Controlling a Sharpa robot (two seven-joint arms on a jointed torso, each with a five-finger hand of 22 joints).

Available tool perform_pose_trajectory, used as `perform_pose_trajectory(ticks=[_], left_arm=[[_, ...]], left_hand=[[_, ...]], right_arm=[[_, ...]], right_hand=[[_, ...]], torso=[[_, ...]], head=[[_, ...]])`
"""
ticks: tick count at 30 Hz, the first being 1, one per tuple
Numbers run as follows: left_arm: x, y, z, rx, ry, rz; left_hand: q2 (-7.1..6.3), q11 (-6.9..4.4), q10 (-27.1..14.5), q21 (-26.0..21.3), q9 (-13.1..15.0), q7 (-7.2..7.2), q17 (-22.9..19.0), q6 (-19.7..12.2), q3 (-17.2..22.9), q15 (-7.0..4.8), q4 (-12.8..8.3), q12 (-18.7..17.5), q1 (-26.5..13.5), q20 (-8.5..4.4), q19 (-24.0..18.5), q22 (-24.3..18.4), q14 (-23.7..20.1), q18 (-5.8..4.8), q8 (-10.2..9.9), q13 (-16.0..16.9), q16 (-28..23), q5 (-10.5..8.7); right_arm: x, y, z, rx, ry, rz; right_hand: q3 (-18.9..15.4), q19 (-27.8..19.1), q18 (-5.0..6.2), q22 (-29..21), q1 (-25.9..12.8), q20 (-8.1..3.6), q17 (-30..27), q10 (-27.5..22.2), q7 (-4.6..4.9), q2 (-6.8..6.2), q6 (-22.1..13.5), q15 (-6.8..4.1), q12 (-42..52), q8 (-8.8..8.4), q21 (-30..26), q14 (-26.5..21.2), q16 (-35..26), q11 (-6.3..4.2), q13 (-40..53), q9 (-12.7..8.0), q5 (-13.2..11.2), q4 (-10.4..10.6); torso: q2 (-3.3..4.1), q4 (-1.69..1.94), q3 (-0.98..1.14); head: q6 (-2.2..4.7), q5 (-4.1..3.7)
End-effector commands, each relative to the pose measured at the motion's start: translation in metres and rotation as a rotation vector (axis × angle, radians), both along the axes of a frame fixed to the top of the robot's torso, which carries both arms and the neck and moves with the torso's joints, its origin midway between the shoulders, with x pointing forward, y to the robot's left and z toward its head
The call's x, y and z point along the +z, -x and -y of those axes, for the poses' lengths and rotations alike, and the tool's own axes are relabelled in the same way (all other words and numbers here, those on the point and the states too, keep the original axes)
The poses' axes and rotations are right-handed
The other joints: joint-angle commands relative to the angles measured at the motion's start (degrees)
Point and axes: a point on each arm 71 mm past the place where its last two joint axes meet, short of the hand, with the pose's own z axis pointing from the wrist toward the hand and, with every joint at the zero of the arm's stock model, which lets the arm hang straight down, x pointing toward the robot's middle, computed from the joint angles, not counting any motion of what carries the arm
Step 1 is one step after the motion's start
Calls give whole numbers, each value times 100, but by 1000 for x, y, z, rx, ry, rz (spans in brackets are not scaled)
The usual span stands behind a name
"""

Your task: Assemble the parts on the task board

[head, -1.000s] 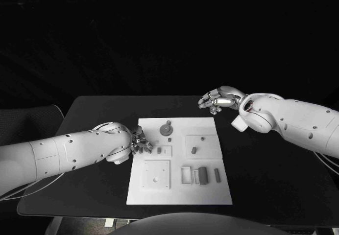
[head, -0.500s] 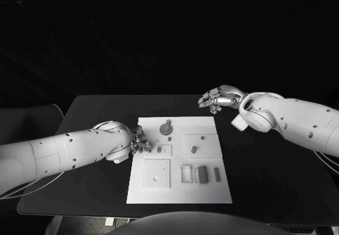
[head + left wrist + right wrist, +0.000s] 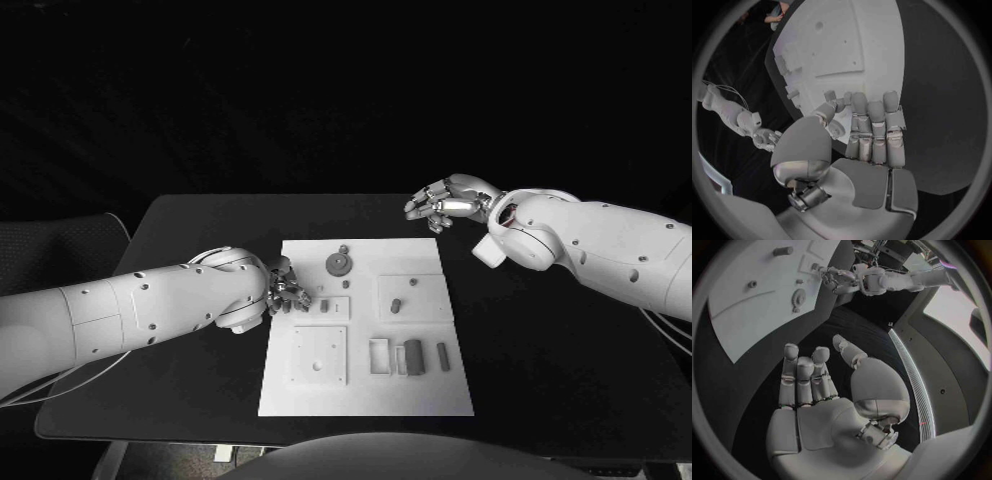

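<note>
Two hands, left hand (image 3: 284, 291) at one task board (image 3: 368, 385), right hand (image 3: 444, 203)

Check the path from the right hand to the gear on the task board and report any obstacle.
Nothing visible blocks it. The right hand hovers over bare black table beyond the task board; the gear lies uncovered near that far edge.

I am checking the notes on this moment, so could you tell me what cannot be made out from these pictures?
- Whether the left hand pinches a part: in the head view its fingers mass at the board's left edge; in its wrist view the fingertips cover the spot.
- The board's near end: cut off in the right wrist view, where the right hand lies open.
</note>
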Motion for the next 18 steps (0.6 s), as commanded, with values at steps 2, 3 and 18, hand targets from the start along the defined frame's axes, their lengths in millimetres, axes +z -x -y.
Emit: perform_pose_trajectory(ticks=[2,3,18], left_arm=[[-4,2,-1,-10,-24,-18],[-4,2,-1,-10,-24,-18],[-5,0,-1,-1,-27,-18]], left_hand=[[67,-29,2,38,11,-8,5,31,837,1,-876,20,32,-15,19,140,22,84,32,8,23,14],[68,-29,2,38,11,-8,5,31,837,1,-876,20,31,-14,19,139,22,84,32,9,23,14],[14,-2,-58,60,112,16,-37,-42,804,13,-670,-4,-122,-2,-54,117,-30,72,-11,15,-5,-667]], right_arm=[[-1,1,-1,16,-4,-6],[-1,1,-2,16,-4,-6],[-1,1,-1,16,-4,-7]], right_hand=[[9,42,80,74,-42,10,-8,-963,224,-5,261,3,14,-28,-9,-46,-27,213,-6,-9,-5,21],[9,42,80,74,-42,10,-8,-963,224,-5,261,3,14,-28,-9,-46,-27,213,-6,-9,-5,21],[9,42,80,75,-53,11,-9,-963,225,1,263,3,16,-29,-10,-46,-27,213,-8,-9,-6,30]], torso=[[0,3,-1],[0,2,0],[0,-6,8]], head=[[-5,-2],[-6,-2],[-10,-8]])
